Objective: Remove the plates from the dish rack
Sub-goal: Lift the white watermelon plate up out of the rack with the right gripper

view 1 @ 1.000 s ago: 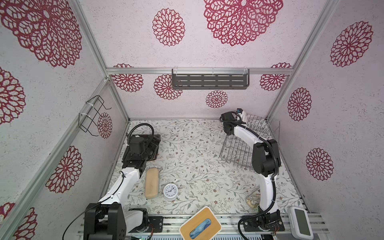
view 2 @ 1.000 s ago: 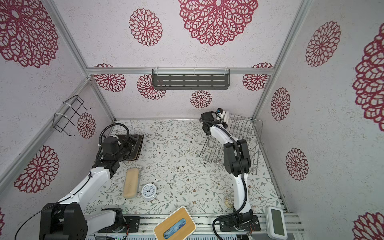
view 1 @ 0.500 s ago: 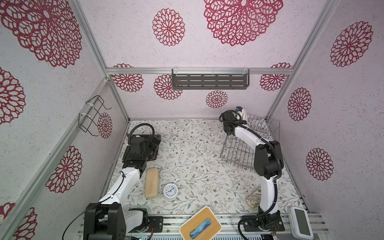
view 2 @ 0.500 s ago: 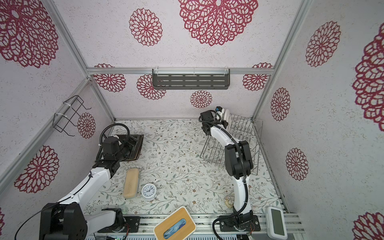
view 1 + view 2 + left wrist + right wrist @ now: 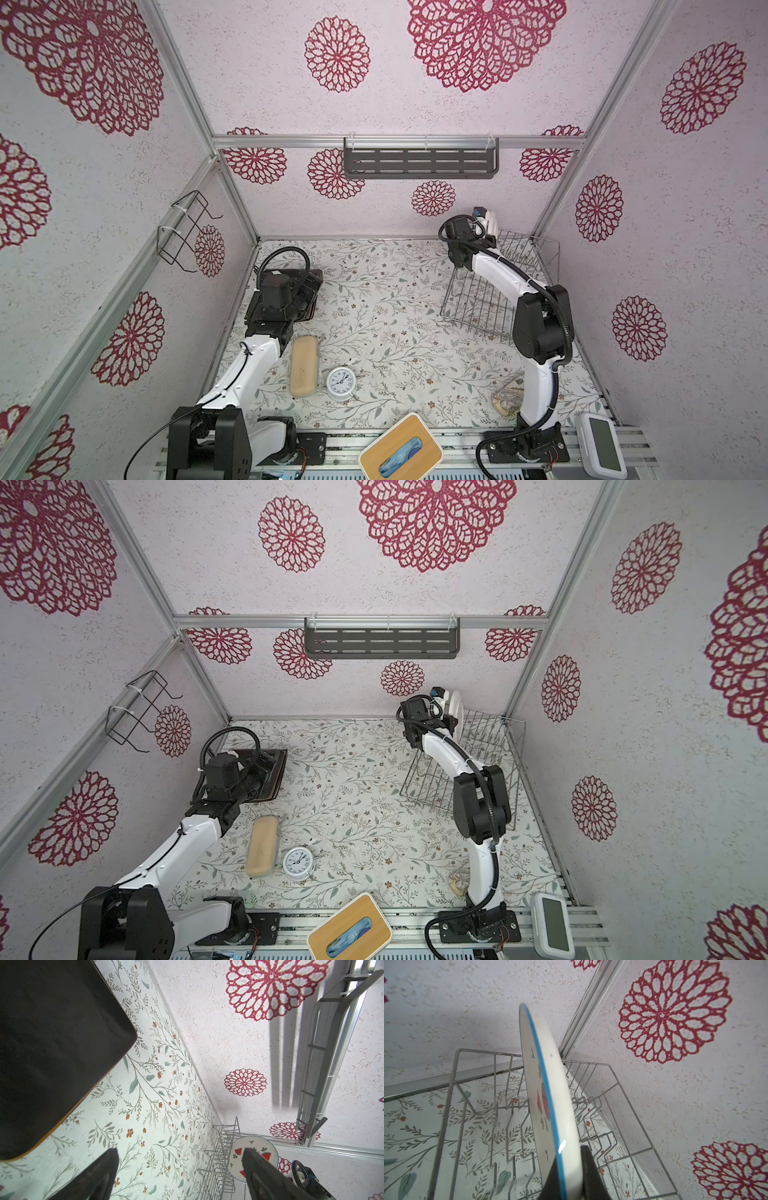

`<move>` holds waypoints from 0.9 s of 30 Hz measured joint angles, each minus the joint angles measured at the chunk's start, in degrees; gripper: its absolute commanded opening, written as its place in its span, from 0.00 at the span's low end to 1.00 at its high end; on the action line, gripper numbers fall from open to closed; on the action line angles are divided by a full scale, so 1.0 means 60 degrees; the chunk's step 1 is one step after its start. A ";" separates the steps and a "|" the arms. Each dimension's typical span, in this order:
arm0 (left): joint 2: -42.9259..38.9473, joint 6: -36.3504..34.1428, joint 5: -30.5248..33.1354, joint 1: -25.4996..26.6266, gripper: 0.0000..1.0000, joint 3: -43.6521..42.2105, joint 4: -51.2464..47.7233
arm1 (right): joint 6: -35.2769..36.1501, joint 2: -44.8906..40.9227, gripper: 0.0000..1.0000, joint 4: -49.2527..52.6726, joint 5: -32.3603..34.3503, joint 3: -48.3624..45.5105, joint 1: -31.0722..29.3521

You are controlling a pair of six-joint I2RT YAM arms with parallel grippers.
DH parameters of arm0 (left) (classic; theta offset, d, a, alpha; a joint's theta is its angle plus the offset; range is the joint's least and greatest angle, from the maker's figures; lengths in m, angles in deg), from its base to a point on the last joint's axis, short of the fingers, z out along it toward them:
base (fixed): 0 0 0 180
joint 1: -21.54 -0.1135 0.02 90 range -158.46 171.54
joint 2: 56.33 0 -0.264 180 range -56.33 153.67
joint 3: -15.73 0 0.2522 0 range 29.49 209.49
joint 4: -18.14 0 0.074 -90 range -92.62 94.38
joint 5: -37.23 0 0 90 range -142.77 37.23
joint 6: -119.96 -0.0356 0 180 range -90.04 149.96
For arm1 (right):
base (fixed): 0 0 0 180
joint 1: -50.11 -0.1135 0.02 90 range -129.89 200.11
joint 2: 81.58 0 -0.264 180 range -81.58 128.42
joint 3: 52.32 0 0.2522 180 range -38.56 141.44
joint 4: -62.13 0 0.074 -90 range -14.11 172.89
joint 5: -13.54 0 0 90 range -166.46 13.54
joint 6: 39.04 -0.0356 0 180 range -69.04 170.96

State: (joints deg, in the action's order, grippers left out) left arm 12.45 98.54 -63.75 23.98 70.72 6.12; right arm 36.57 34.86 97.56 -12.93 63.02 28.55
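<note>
1. In both top views, the right gripper (image 5: 485,227) is seen at the far end of the dish rack (image 5: 473,299), close to the back wall. It is pinched onto the rim of the watermelon plate (image 5: 455,706), which is held on edge. The left gripper (image 5: 305,286) is poised over the dark plate (image 5: 277,777). That plate lies flat on the table (image 5: 395,332) by the left wall, well apart from the rack. An alarm clock (image 5: 340,383) is seen nearer the front edge.
2. In the left wrist view, the left gripper's fingers (image 5: 104,1174) are spread wide, and nothing is gripped between them. The dark plate (image 5: 52,1043) is seen just beside them and is not touched. Across the table, the rack (image 5: 216,1165) is seen, with the watermelon plate (image 5: 255,1145) upright at its end.
3. In the right wrist view, the right gripper's dark fingers (image 5: 589,1169) are pressed against both faces of the watermelon plate (image 5: 550,1084) at its blue-edged rim. The plate is held upright over the rack's rows of prongs (image 5: 494,1076). Whether its lower rim rests between them cannot be told.
</note>
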 measured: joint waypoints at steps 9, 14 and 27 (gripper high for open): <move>-0.0051 0.0004 0.0022 0.0142 0.97 0.0171 -0.0058 | 0.0433 -0.0787 0.00 -0.0528 0.0226 -0.0506 -0.0222; -0.0109 0.0004 0.0040 0.0197 0.97 0.0193 -0.0062 | 0.0521 -0.1246 0.00 -0.0798 0.0219 -0.0896 -0.0415; -0.0149 0.0007 0.0208 0.0488 0.97 0.0495 -0.0171 | 0.0310 -0.2849 0.00 -0.1009 -0.0076 -0.2007 -0.0739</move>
State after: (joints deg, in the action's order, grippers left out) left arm 11.55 98.58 -62.50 26.91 73.70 5.09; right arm 38.42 17.77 91.51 -13.39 50.97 24.11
